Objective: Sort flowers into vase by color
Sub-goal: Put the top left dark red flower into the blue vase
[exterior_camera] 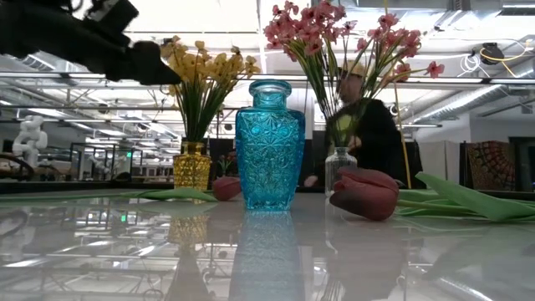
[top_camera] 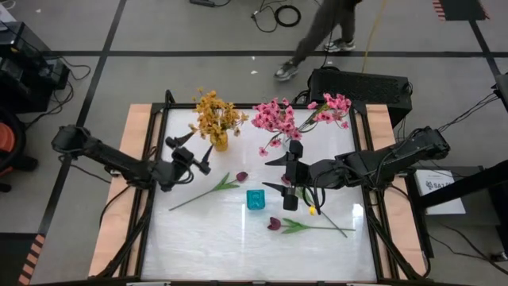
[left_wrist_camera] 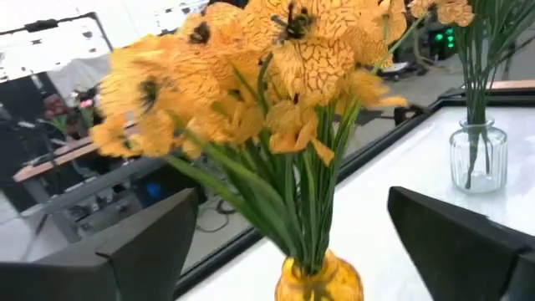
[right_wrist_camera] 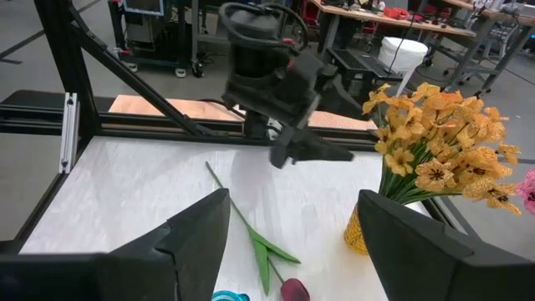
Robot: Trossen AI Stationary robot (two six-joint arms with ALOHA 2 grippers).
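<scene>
Yellow flowers (top_camera: 214, 115) stand in a yellow vase (top_camera: 220, 143) at the far middle of the table. Beside them, pink flowers (top_camera: 282, 117) stand in a clear vase (exterior_camera: 338, 171). A teal vase (top_camera: 255, 199) stands in the middle with nothing in it. One maroon tulip (top_camera: 240, 176) lies flat to its left, another (top_camera: 274, 224) in front of it. A third tulip (top_camera: 312, 210) lies under my right arm. My left gripper (top_camera: 194, 152) is open just left of the yellow vase (left_wrist_camera: 322, 280), holding nothing. My right gripper (top_camera: 274, 175) hangs open above the table, right of the teal vase.
A black frame rail (top_camera: 159, 151) and wooden side strips (top_camera: 131, 191) edge the white tabletop. A person (top_camera: 317, 36) walks past beyond the far edge. Bare tabletop lies at the near left (top_camera: 198, 246).
</scene>
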